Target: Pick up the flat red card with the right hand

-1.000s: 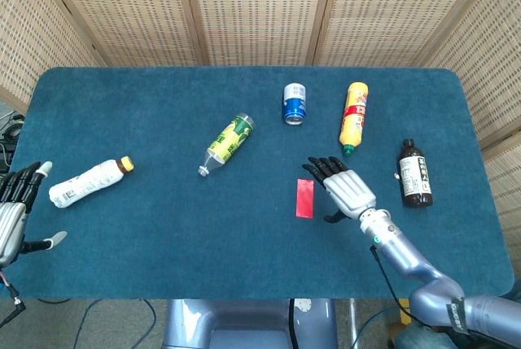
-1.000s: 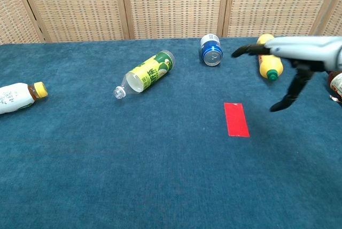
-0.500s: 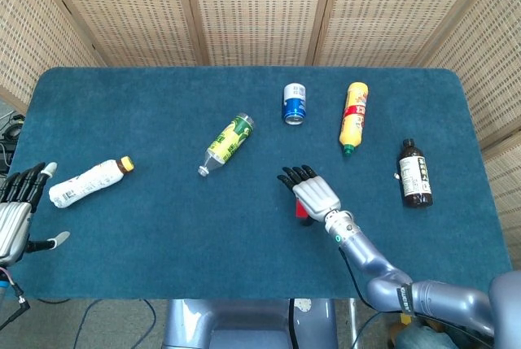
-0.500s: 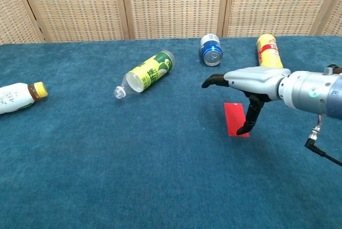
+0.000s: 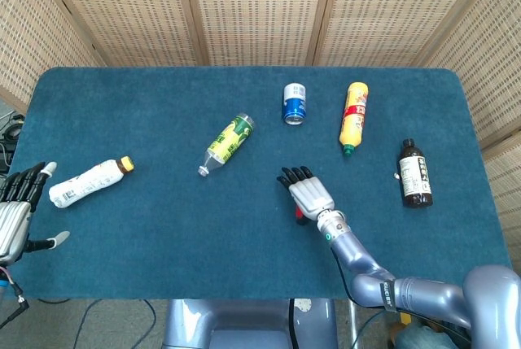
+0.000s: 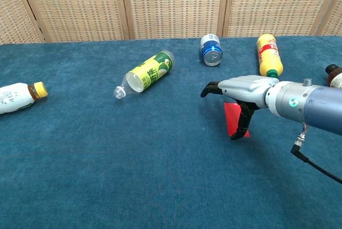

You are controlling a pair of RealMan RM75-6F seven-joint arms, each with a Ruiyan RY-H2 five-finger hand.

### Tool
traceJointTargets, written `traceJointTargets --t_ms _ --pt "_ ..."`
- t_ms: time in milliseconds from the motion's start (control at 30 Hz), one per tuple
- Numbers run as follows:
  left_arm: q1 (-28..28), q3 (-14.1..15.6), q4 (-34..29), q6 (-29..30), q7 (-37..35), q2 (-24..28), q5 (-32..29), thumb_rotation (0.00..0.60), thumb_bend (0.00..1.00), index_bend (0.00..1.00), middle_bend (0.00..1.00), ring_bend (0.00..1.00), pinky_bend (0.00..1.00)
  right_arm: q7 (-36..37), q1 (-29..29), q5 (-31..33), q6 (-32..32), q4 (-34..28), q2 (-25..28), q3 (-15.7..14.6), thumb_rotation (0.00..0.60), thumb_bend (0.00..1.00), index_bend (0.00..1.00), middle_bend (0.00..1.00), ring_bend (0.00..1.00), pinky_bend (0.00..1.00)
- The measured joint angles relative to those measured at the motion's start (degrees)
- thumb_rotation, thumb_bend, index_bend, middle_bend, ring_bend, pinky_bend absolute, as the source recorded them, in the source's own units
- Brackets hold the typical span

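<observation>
The flat red card lies on the blue table; in the head view only a sliver of the card shows under the hand. My right hand hovers palm down right above it, fingers spread, thumb hanging down by the card's near edge, holding nothing. Whether the thumb touches the card I cannot tell. My left hand sits off the table's left edge, fingers apart and empty.
A yellow-green bottle lies left of centre, a blue can and a yellow bottle behind the card, a dark brown bottle at the right, a white bottle at far left.
My right hand has moved left from beside the card to directly over it, covering most of it in the head view, and has dropped lower. The left hand is nearly still.
</observation>
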Motion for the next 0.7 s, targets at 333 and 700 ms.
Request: traceJointTargets --t_ms 333,700 --pt "0.09 0.22 -0.12 0.07 -0.66 0.35 0.46 0.600 0.00 0.00 0.00 0.00 0.00 -0.84 0.18 0.46 0.95 2.91 -0.87 -1.18 0.600 0.00 0.13 0.00 0.00 0.00" --pt "0.00 0.42 -0.24 -0.06 -0.60 0.35 0.70 0.600 0.00 0.00 0.00 0.00 0.00 -1.29 -0.03 1.07 2.48 4.82 -1.28 -1.23 0.600 0.00 0.00 0.00 0.00 0.00"
